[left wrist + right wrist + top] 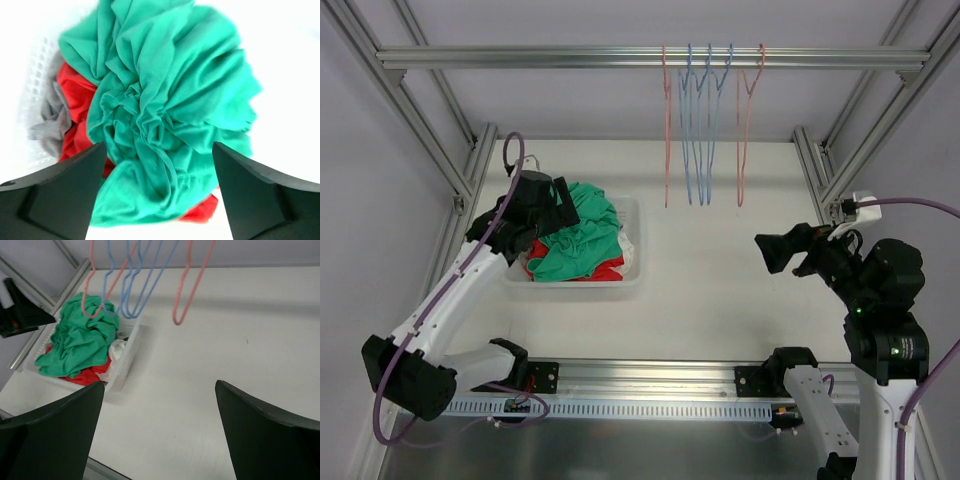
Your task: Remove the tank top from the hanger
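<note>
A crumpled green tank top lies on top of a pile of clothes in a white basket at the left of the table. It fills the left wrist view and shows in the right wrist view. Several bare pink and blue hangers hang from the overhead rail, with nothing on them. My left gripper hovers open just above the green cloth, holding nothing. My right gripper is open and empty over bare table at the right.
Red, grey and white garments lie under the green one in the basket. Aluminium frame posts stand at both sides and the back. The hangers dangle low over the table's far middle.
</note>
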Available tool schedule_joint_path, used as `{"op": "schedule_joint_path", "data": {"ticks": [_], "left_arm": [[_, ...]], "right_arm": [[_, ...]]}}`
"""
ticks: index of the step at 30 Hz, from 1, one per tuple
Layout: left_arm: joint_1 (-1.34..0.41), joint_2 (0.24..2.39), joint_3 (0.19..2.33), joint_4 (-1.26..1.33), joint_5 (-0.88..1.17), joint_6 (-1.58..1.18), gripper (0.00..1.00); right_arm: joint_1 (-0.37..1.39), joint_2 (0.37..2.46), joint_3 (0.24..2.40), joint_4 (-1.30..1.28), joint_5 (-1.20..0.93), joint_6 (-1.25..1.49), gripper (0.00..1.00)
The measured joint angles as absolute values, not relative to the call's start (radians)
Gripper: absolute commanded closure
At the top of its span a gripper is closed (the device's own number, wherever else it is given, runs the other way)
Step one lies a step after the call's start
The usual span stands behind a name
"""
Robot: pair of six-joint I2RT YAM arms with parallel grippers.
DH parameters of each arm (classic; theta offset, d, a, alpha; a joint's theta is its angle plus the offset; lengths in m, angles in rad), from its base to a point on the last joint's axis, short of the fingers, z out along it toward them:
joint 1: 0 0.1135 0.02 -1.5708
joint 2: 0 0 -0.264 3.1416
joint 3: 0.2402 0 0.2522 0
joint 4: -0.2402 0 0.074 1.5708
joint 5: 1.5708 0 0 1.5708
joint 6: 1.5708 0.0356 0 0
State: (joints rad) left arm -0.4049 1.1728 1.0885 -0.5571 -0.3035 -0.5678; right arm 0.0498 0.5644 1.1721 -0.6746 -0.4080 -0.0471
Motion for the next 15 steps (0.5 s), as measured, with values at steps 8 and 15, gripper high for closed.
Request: {"op": "schedule_joint_path", "data": {"ticks": [8,15], "left_arm": [[-0.405,0.94,1.181,-0.702,-0.327,-0.515,0.01],[-0.405,0.694,1.18,-0.832,-0.429,-0.418,0.01]], "right_arm": [[0.06,0.577,1.171,-0.79,-0.14,-0.122,0.01],[0.065,0.504,1.163,-0.913,0.017,-0.149,0.01]]}}
